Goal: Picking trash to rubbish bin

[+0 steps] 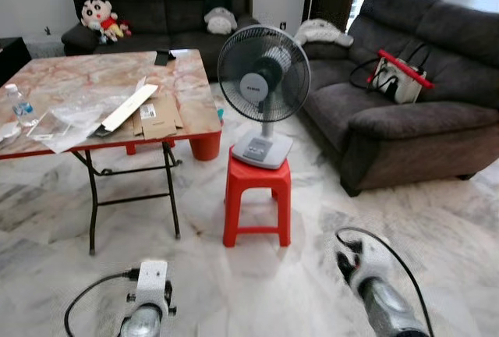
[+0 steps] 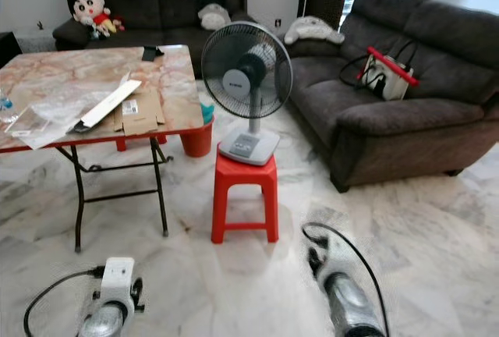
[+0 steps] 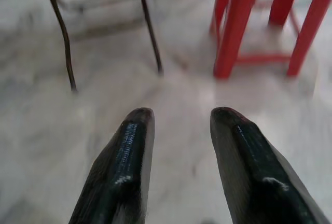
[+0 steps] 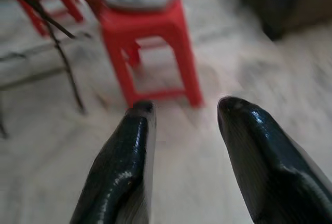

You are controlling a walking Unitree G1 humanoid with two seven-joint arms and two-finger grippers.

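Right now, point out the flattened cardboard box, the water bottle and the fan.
flattened cardboard box (image 1: 158, 117), left eye view, its brown middle panel.
water bottle (image 1: 21, 106), left eye view, its labelled body.
fan (image 1: 263, 73), left eye view, its round grille.

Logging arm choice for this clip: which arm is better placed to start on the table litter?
Probably left: the table with its flattened cardboard lies on the robot's left. Left gripper is open and empty.

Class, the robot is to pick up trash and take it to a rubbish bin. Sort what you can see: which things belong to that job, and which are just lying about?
Belongs to the job:
flattened cardboard on the table
clear plastic wrapping
water bottle
left gripper, open
right gripper, open

Just lying about:
fan
red stool
plush doll
bag on the sofa
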